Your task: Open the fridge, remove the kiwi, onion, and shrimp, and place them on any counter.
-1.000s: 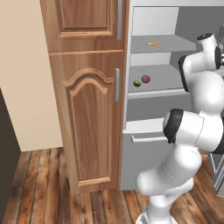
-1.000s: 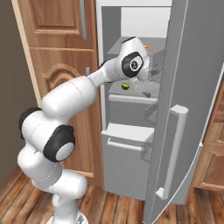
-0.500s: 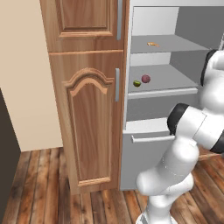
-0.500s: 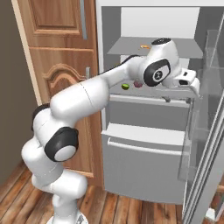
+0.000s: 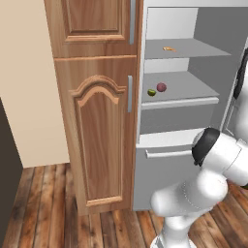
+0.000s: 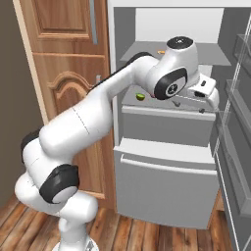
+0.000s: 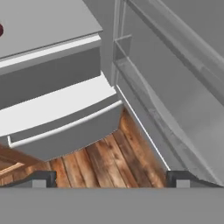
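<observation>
We have the fridge [image 5: 189,121] standing open, and our fingers [image 7: 113,178] are spread wide apart with nothing between them, looking down past the fridge's bottom drawer [image 7: 61,131] at the wooden floor [image 7: 109,162] and along the inside of the swung-out door [image 7: 175,96]. The kiwi [image 5: 151,92] and the onion [image 5: 161,87] sit just beside each other near the front left of the fridge's middle shelf [image 5: 189,89], and the shrimp [image 5: 168,49] lies alone on the shelf above. From here we risk catching the hand on the front lip of the middle shelf or on the door's bins as we turn back inward, since the hand hangs close to both. We also risk nudging the onion into the kiwi when reaching for either, because both are round and sit so close together; the small, flat shrimp could slip from a wide grasp. Compared with a second ago, the door has swung much further open, our hand has moved from in front of the shelves toward the door side, and the fingers have opened.
</observation>
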